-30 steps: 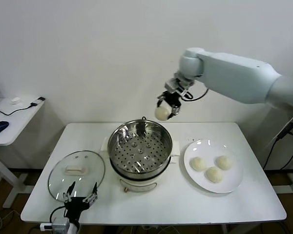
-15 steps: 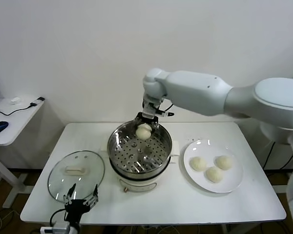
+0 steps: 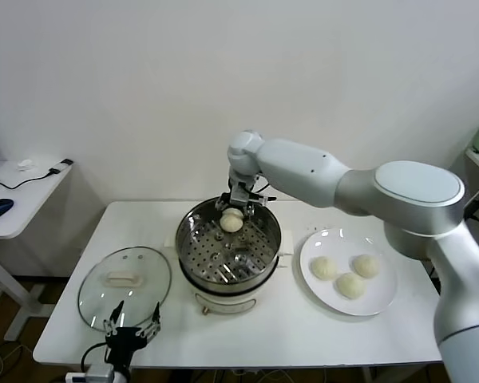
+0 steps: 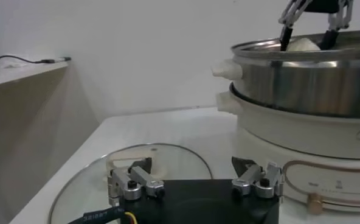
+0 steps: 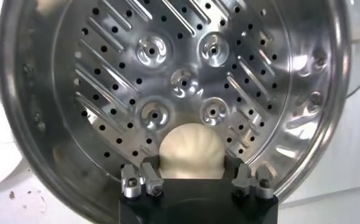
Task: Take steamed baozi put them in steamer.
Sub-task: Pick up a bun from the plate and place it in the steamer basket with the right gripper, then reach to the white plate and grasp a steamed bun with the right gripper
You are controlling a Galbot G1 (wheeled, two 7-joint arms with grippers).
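Note:
One steamed baozi (image 3: 232, 221) (image 5: 190, 151), pale and domed, hangs between the fingers of my right gripper (image 3: 233, 214) (image 5: 191, 165) just inside the back rim of the steamer (image 3: 228, 275) (image 5: 107, 91). The jaws stand close against its two sides, above the perforated tray. In the left wrist view the baozi (image 4: 303, 44) shows just over the steel rim of the steamer (image 4: 301, 79). Three more baozi (image 3: 350, 285) lie on the white plate (image 3: 323, 297) to the right. My left gripper (image 3: 132, 323) (image 4: 189, 167) is parked open at the table's front left.
A round glass lid (image 3: 124, 286) (image 4: 168, 164) with a white handle lies flat left of the steamer, just beyond the left gripper. A small side table (image 3: 24, 199) with a mouse stands beyond the white table's left edge.
The right arm has swung left from above the table's back and come down, carrying the baozi from high in the air into the steamer's back rim. The left arm has stayed still.

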